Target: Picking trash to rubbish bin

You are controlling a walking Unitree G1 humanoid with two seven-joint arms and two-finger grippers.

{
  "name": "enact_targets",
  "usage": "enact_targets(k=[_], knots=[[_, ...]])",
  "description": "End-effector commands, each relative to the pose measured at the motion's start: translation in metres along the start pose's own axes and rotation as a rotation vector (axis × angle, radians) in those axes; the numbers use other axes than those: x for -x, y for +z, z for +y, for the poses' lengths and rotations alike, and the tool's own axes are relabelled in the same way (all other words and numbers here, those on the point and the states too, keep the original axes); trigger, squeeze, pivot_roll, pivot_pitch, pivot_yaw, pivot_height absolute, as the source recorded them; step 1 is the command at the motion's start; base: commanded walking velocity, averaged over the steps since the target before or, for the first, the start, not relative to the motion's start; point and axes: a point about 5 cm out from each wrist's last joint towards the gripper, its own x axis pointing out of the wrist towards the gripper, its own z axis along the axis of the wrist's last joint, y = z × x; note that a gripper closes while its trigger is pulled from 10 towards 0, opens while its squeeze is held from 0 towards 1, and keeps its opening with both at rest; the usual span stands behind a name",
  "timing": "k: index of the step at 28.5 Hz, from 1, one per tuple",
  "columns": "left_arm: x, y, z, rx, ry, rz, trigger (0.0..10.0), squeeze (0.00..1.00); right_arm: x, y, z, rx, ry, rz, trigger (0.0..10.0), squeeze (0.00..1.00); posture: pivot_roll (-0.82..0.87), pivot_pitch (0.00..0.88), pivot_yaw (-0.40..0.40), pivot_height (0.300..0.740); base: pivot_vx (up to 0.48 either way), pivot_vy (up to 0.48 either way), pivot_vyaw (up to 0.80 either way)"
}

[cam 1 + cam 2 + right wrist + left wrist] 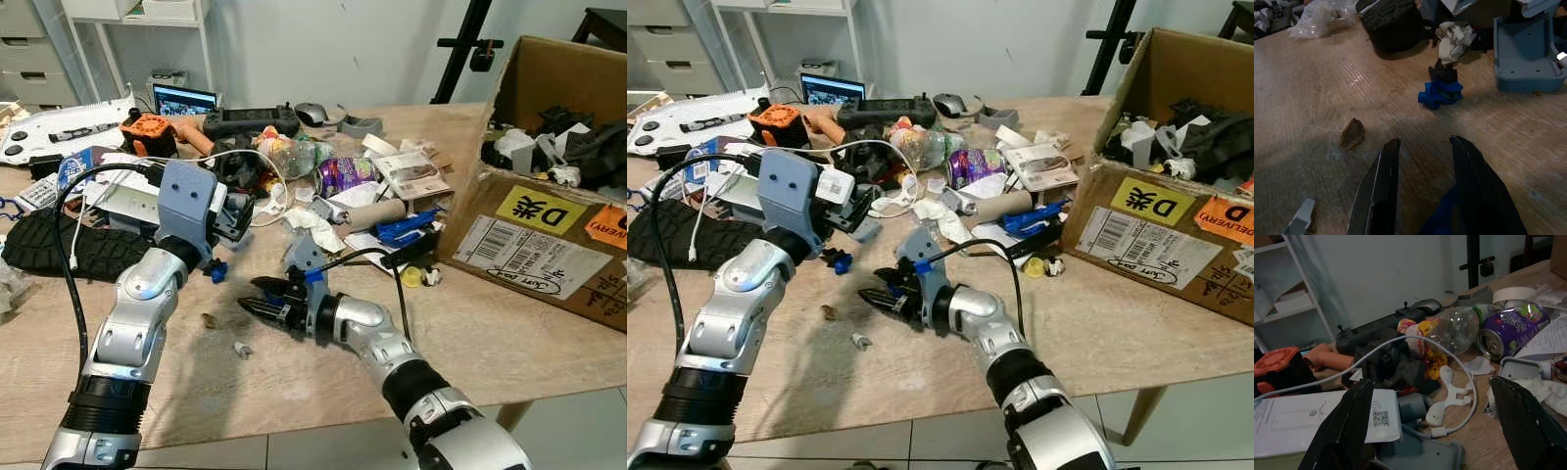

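A cluttered wooden desk (pixel 509 343) is seen from above, with both silver arms stretched over its near part. The right end effector (pixel 251 306) is held low over the bare wood near the front edge, its two black fingers (pixel 1376 196) parted with nothing between them. Just ahead of it a small brown scrap (pixel 1353 133) lies on the wood, and a small pale scrap (pixel 242 349) lies near it, closer to the front edge; neither is touched. A little farther off a small blue plastic piece (pixel 1441 92) sits on the desk, with a crumpled white paper (pixel 1454 40) just behind it. The left end effector (pixel 1437 431) is raised above the pile at the middle of the desk, its fingers spread wide and empty. Before it lie a white cable (pixel 1400 345), a clear plastic bottle (pixel 1457 328) on its side and a purple can (pixel 1511 328) beside the bottle, with a black controller (pixel 250 119) farther back. A cardboard tube (pixel 377 213) and a black shoe (pixel 59 245) are also set on the desk. At the robot's right a large open cardboard box (pixel 549 245) stands on the desk, partly filled with black and white items. No rubbish bin can be made out.
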Motion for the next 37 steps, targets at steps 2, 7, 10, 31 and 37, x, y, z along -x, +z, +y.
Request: enact_targets(k=[2,7,10,31,37], knots=[[0.002,-0.003,0.002,-0.013,0.000,0.019,10.0,0.00,0.011,-0.014,-0.006,-0.056,-0.058,0.039,0.0,0.00,0.12,0.223,0.008,0.740,0.000,0.000,0.00],[0.001,-0.001,0.004,0.010,0.023,0.005,10.0,0.00,0.015,0.014,-0.017,-0.076,-0.109,-0.116,0.0,0.00,0.10,0.208,0.008,0.740,0.000,0.000,0.00],[0.000,0.002,0.009,0.043,0.067,-0.018,10.0,0.00,0.022,0.061,-0.026,-0.067,-0.123,-0.321,0.0,0.00,0.10,0.196,0.006,0.740,0.000,0.000,0.00],[-0.001,0.000,0.011,0.011,0.078,-0.025,10.0,0.00,0.052,0.133,-0.050,0.135,-0.193,-0.264,10.0,1.00,0.06,0.144,-0.022,0.740,0.000,0.000,0.00],[-0.001,-0.003,0.010,0.001,0.065,-0.009,10.0,0.00,0.037,0.083,-0.035,0.041,-0.130,-0.064,10.0,1.00,0.06,0.140,-0.020,0.740,0.000,0.000,0.00]])
